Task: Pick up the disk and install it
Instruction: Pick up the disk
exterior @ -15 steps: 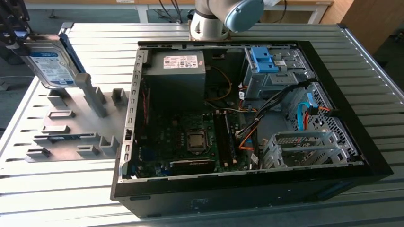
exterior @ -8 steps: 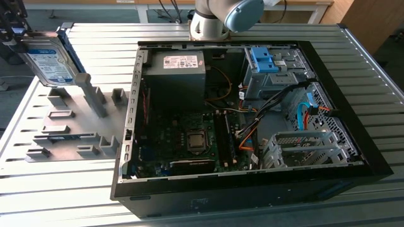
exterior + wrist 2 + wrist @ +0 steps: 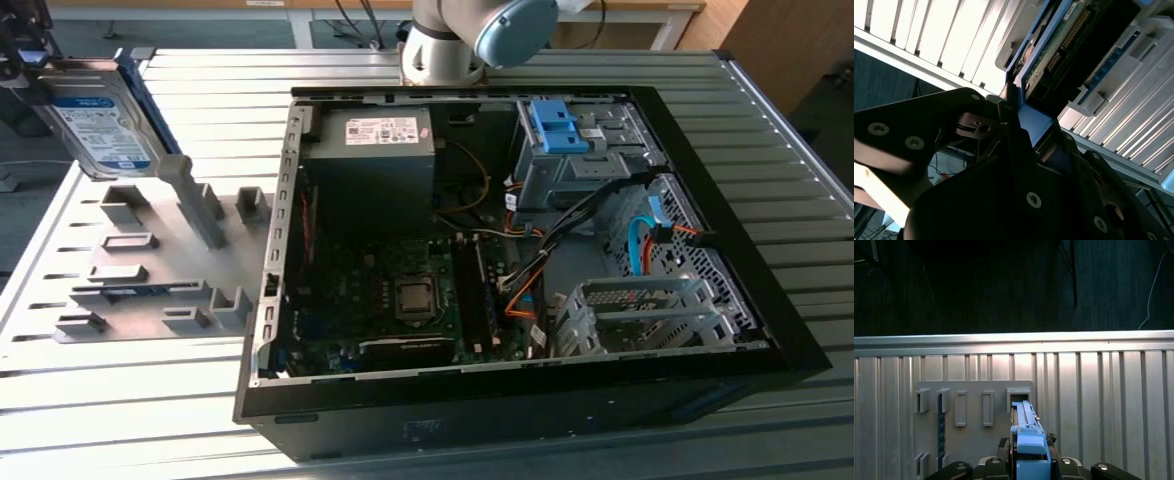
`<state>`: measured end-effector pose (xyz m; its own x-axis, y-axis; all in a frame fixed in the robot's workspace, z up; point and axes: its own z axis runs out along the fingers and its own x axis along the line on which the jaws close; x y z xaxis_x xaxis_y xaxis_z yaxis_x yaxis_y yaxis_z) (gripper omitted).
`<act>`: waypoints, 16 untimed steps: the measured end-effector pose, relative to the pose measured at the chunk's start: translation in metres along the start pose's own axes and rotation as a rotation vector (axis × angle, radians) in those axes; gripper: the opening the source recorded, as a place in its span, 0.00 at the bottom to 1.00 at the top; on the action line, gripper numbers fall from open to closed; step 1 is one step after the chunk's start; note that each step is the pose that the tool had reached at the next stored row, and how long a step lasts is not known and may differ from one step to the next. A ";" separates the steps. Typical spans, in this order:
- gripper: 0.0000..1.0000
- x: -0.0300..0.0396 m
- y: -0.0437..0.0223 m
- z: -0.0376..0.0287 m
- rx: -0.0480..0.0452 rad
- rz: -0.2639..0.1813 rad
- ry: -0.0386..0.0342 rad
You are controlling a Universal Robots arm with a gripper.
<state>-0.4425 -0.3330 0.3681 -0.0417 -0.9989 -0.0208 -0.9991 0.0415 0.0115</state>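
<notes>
While the hand [image 3: 1028, 441] clamps narrowly on the blue frame of the disk [image 3: 100, 125], the pickup step looks to be in hand. The disk is held on edge at the exterior view's left, by the grey rack [image 3: 140, 260], well apart from the open case [image 3: 467, 410]. Installing likely calls for a steady, square carry.

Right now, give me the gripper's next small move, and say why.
Probably a short straight pull away from the grey holder plate. The gripper seems closed on the disk, whose far end hangs clear above that plate; swinging toward the open computer case first could snag it.
</notes>
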 end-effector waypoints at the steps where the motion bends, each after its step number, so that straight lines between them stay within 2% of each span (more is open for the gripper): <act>1: 0.37 0.0000 0.0000 -0.0008 -0.0001 0.000 0.0000; 16: 0.37 -0.0004 0.0002 -0.0167 -0.0001 0.000 0.0000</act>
<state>-0.4425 -0.3330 0.3848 -0.0417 -0.9989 -0.0208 -0.9991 0.0415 0.0115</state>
